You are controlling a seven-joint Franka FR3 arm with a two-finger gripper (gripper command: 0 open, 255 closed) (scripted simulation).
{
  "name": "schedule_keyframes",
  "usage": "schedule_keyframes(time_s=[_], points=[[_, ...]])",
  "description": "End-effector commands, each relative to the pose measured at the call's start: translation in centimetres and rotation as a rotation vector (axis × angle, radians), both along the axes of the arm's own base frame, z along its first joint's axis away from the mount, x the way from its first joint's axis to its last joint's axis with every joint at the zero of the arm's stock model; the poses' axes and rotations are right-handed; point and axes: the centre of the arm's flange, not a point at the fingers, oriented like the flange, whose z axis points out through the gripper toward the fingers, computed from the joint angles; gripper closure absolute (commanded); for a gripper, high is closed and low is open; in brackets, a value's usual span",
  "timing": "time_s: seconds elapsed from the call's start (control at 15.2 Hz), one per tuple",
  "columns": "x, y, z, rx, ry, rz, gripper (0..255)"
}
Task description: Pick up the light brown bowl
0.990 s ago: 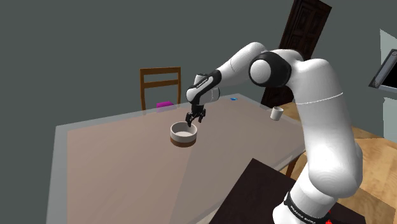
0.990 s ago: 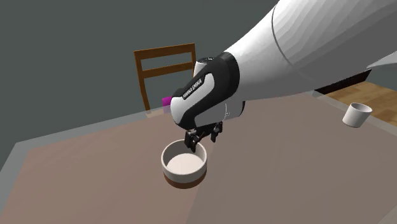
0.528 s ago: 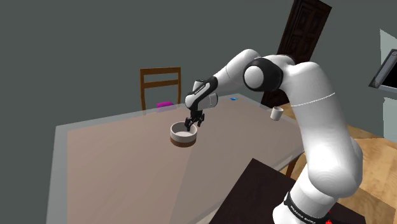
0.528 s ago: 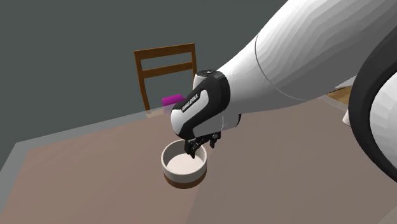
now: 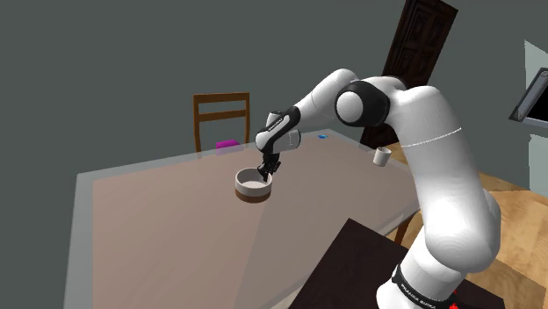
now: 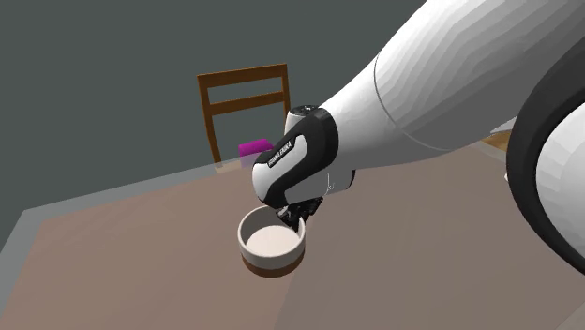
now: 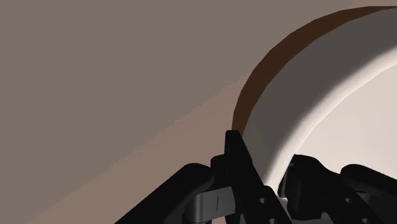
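Dull grey walls back a single large table (image 5: 158, 228) with a brownish top and a pale, glassy rim. On it stands one round bowl (image 5: 253, 186), off-white with a brown band round its foot, resting near the table's middle. Behind the table is one wooden ladder-back chair (image 5: 221, 114), with one small magenta block (image 5: 227, 145) by the table's far edge in front of it. One small white cup (image 5: 381, 156) sits well apart from the bowl, near the edge at the shoulder view's right, and one tiny blue thing (image 5: 322, 136) lies at the far edge. One dark panelled door (image 5: 420, 53) stands behind the arm.

The one black two-finger gripper (image 5: 266, 174) is down at the bowl's rim on the side at the shoulder view's right. In the wrist view its fingers (image 7: 236, 159) stand apart and straddle the bowl's wall, one outside against the brown-edged wall, the other inside over the pale hollow.

White lettering runs along the hand's dark band in the second exterior view, too small to read.
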Motion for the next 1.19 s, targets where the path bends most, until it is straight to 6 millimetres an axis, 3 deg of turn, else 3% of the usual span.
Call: schedule_keyframes(time_s=[0.0, 0.13, 1.12], points=[[0.0, 0.0, -0.1, 0.0, 0.001, 0.0, 255], [0.0, 0.1, 0.0, 0.0, 0.001, 0.0, 255], [0.0, 0.1, 7.9, 0.0, 0.001, 0.0, 255]])
